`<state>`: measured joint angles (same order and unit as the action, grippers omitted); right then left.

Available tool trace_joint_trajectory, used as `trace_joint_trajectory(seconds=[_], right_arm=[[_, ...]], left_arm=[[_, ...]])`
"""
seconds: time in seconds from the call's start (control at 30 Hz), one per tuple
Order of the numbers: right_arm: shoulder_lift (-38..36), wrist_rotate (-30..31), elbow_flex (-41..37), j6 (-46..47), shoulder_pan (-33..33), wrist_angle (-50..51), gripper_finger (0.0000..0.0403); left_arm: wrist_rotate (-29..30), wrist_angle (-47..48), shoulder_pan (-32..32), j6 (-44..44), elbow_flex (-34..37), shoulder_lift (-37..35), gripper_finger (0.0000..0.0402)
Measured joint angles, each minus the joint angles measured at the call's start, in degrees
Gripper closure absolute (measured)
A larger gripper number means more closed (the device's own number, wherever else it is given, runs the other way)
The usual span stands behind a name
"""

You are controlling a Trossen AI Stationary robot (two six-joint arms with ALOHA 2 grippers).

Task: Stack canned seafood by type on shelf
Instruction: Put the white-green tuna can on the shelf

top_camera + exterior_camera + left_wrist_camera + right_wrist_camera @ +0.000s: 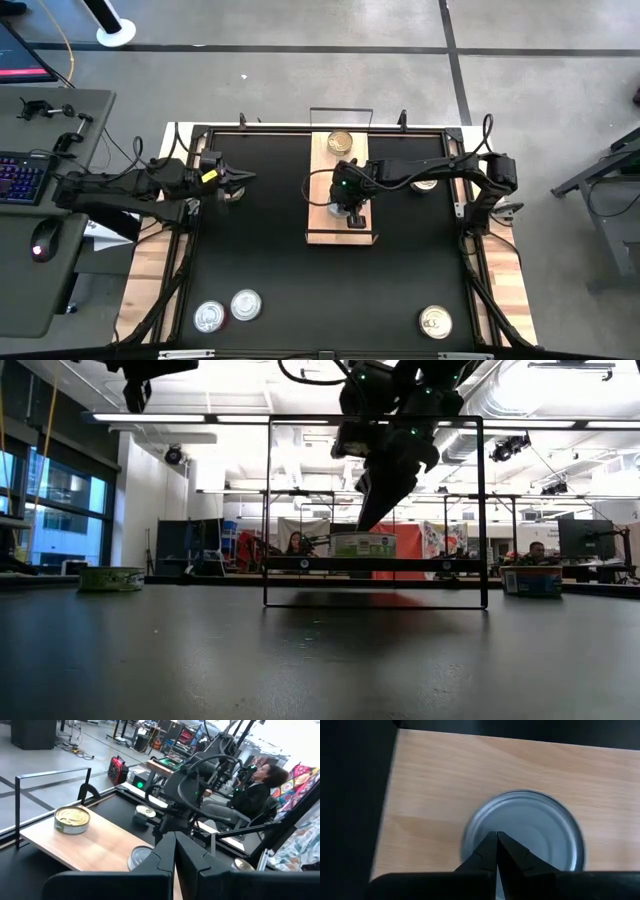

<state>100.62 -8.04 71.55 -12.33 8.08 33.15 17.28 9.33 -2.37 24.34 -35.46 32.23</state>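
Right hand (496,837): fingers closed, empty, above silver-lidded tin (530,827) on shelf (322,222) | left hand (243,180): closed, empty, 9 o'clock of shelf

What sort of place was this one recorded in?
Probably an open robotics lab or workshop: a desk with keyboard and mouse beside the table, people seated at workstations behind, exposed ceiling lights, concrete floor.

Nothing readable here tbh. The gold-lidded can (72,819) on the shelf (107,847) has a green band label around its side, and the can (362,544) seen in the low view has a green and white label too, but the print on both is too small to make out. The silver lid (522,830) under the right wrist camera is plain metal with no marking showing
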Motion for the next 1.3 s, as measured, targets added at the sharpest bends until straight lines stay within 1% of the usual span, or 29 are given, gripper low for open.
trace_joint_trajectory(seconds=[0.1, 0.23, 0.37, 0.53, 0.63, 0.83, 0.93, 1.0, 1.13, 1.3], right_arm=[[0.0, -0.5, 0.0, 0.3, -0.5, -0.1, 0.0403], [0.0, -3.1, 0.0, 0.3, -0.7, -0.4, 0.0403], [-0.9, -0.9, 0.1, 1.1, 0.0, -1.1, 0.0403], [-1.4, 0.8, 3.5, 1.1, 3.1, -1.1, 0.0403], [-1.3, 1.8, 4.9, 0.5, 5.6, -1.3, 0.0403], [0.1, -0.5, 4.8, 6.9, 11.1, 0.8, 0.0403], [2.0, -5.7, 4.8, 10.2, 12.6, 1.6, 0.0403], [3.5, -7.7, 4.8, 11.9, 12.7, 2.1, 0.0403], [5.2, -8.2, 4.8, 12.9, 12.4, 1.8, 0.0403], [6.2, -6.7, 4.8, 13.9, 11.7, 1.8, 0.0403]], left_arm=[[0.0, 0.1, 0.0, 0.0, 0.0, 0.0, 0.0401], [0.0, 0.1, 0.0, 0.0, 0.0, 0.0, 0.0402], [0.0, 0.0, 0.0, 0.0, 0.0, 0.0, 0.0401], [0.2, -0.1, 0.0, -0.9, 0.0, 0.0, 0.0402], [1.5, -0.1, 0.0, -0.9, 0.0, 0.1, 0.0402], [1.9, -0.2, 0.0, -0.4, 0.0, 0.8, 0.0401], [1.9, -0.1, 0.0, 0.6, 0.0, 1.6, 0.0402], [2.0, -0.2, 0.0, 1.2, 0.0, 2.2, 0.0402], [2.1, -0.1, 0.0, 2.2, 0.0, 3.2, 0.0401], [2.1, -0.1, 0.0, 2.5, 0.0, 4.1, 0.0402]])
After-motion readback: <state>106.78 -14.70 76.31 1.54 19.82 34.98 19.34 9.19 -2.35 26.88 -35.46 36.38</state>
